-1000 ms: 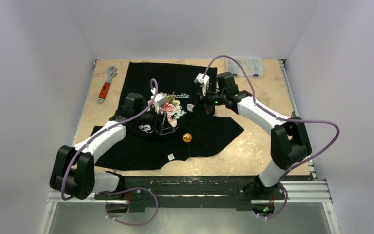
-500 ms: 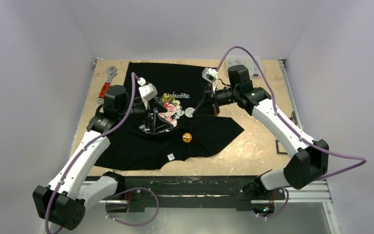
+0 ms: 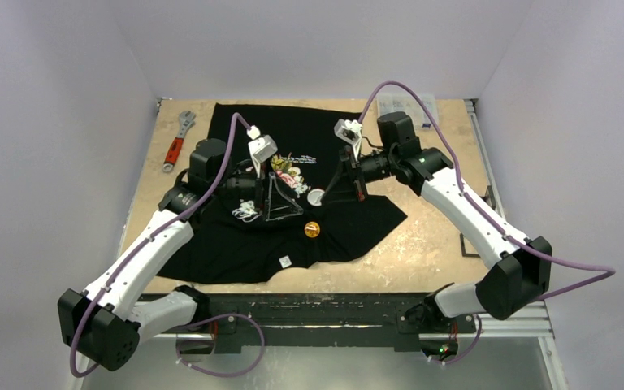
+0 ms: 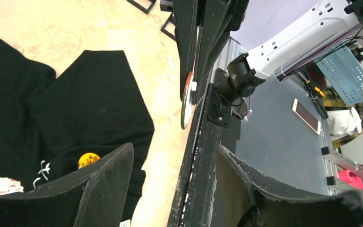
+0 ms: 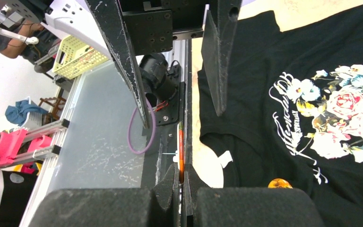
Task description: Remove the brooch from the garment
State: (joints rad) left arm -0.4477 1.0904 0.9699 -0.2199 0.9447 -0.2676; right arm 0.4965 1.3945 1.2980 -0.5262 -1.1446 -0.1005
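Observation:
The garment (image 3: pixel 236 244) is a black T-shirt with a rose print, lying flat on the table. My right gripper (image 3: pixel 325 193) hangs high above it, right of the print, shut on a thin round disc (image 3: pixel 317 196) that looks like the brooch. In the right wrist view the brooch (image 5: pixel 181 146) stands edge-on with an orange rim, clamped at my right gripper (image 5: pixel 181 177). My left gripper (image 3: pixel 283 213) is over the print, open. In the left wrist view my left gripper (image 4: pixel 175 149) has nothing in it. A small orange round piece (image 3: pixel 312 229) sits on the shirt.
A red-handled wrench (image 3: pixel 175 146) lies at the back left of the table. A clear plastic box (image 3: pixel 406 106) stands at the back right. The shirt's white neck label (image 3: pixel 285 261) is near the front edge, where a black rail (image 3: pixel 317 305) runs.
The right gripper has carried the disc slightly toward the near edge. The left gripper has shifted right over the print, and both arms' elbows have swung outward.

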